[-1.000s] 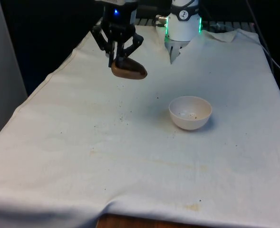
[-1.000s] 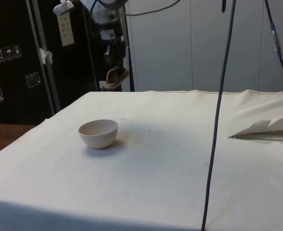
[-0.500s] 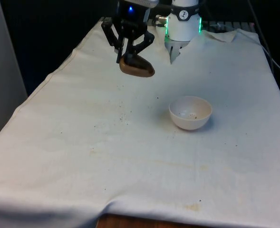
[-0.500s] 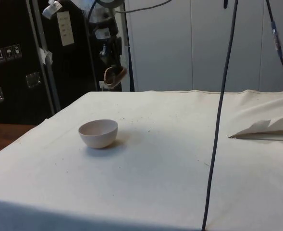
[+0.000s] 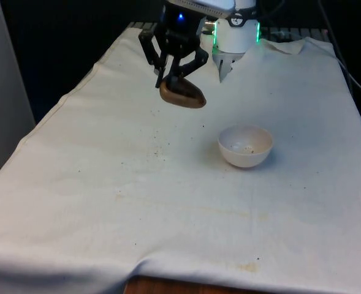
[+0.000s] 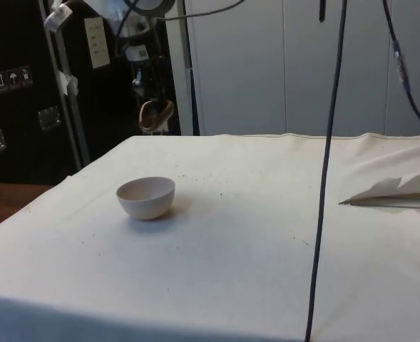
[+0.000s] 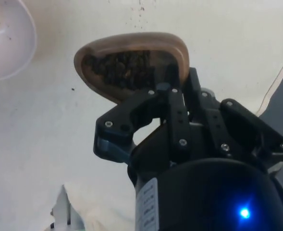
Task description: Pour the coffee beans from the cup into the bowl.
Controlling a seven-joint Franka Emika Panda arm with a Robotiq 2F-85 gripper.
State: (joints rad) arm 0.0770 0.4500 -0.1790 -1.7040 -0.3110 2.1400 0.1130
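Nearest the front camera lies the white cloth, flecked with dark specks that may be stray grounds or bean crumbs; they lie beneath and a little ahead of the jaws.

Further back stands the white bowl, upright on the cloth, low and off to one side of the jaws, towards the front view's right. It holds only a few small dark bits on its floor, so by my judgement the pour has not begun. In the side view the bowl sits alone and well below the raised cup, with open air between them.

Beyond that hangs the black gripper, its jaws clenched on the rim of a brown wooden cup, which hangs directly below the fingertips, clear of the cloth. The wrist view shows one finger inside the rim and the other outside, pinching the wall, and the cup's mouth facing the camera with the coffee beans heaped darkly within. A rim pinch like this leaves the mouth unblocked and lets a wrist roll tip the contents out, which is likely why it is held so. The cup looks slightly tilted in the front view yet the beans are inside, so it seems kept near level on purpose during the carry.

The cup is not over the bowl; the bowl's edge shows off to the side of the jaws.
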